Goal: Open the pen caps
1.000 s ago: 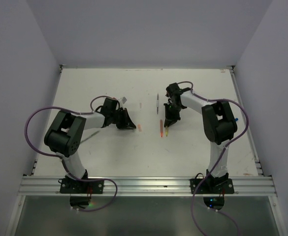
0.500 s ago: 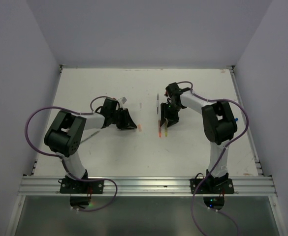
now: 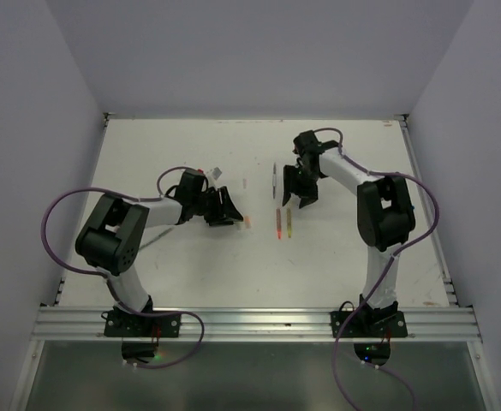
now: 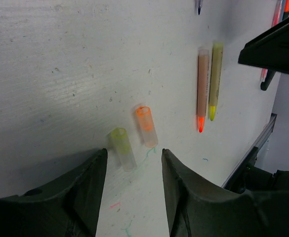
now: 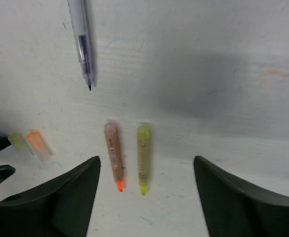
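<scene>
Two loose pen caps lie side by side on the white table [image 3: 147, 163], one yellow [image 4: 123, 148] and one orange [image 4: 146, 126]; in the right wrist view the yellow cap [image 5: 18, 142] and the orange cap [image 5: 39, 145] show at the far left. My left gripper [image 4: 134, 153] [image 3: 230, 208] is open just behind them, holding nothing. Two uncapped highlighters rest parallel, tips bare, the orange one [image 5: 113, 155] [image 3: 278, 224] beside the yellow one [image 5: 143, 158] [image 3: 289, 223]. My right gripper [image 5: 146, 160] [image 3: 299, 195] hovers open above them, empty.
A thin clear pen with a blue tip [image 5: 82, 42] [image 3: 273, 181] lies behind the highlighters. Pink and orange pens [image 4: 277, 15] lie near the right arm. A small white piece [image 3: 214, 174] sits behind the left gripper. Walls close in the table on three sides.
Both grippers opened. The left let go of the yellow cap beside the orange one. The right released the yellow highlighter and drew back toward the far side.
</scene>
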`<move>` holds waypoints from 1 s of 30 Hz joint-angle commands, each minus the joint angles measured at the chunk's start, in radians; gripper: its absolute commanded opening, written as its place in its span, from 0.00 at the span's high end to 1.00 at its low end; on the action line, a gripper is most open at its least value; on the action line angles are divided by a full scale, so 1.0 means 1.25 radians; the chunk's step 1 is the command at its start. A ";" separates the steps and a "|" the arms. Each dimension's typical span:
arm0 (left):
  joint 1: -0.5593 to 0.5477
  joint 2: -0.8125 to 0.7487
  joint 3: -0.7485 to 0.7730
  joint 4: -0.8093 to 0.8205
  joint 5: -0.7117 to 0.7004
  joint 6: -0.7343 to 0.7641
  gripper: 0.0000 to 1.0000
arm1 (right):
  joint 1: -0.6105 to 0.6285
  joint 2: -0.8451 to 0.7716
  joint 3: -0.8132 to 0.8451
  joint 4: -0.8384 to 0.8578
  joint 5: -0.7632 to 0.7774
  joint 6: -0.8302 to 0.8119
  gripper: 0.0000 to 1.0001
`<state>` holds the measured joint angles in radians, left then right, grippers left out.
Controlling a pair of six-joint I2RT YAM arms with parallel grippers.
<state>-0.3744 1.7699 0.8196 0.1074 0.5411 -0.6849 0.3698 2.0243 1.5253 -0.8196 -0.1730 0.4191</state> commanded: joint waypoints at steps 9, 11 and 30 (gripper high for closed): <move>-0.001 -0.111 -0.019 -0.114 -0.104 0.091 0.39 | -0.222 -0.039 0.159 -0.077 0.370 -0.046 0.03; -0.001 -0.126 -0.018 -0.125 -0.111 0.101 0.39 | -0.247 -0.012 0.170 -0.071 0.412 -0.068 0.09; 0.003 -0.175 -0.018 -0.158 -0.111 0.141 0.38 | -0.338 0.112 0.154 0.067 0.313 -0.193 0.50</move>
<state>-0.3744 1.5745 0.8001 -0.0822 0.4072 -0.5362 -0.0471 2.1452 1.7050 -0.7677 0.2333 0.2161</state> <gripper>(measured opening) 0.619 0.508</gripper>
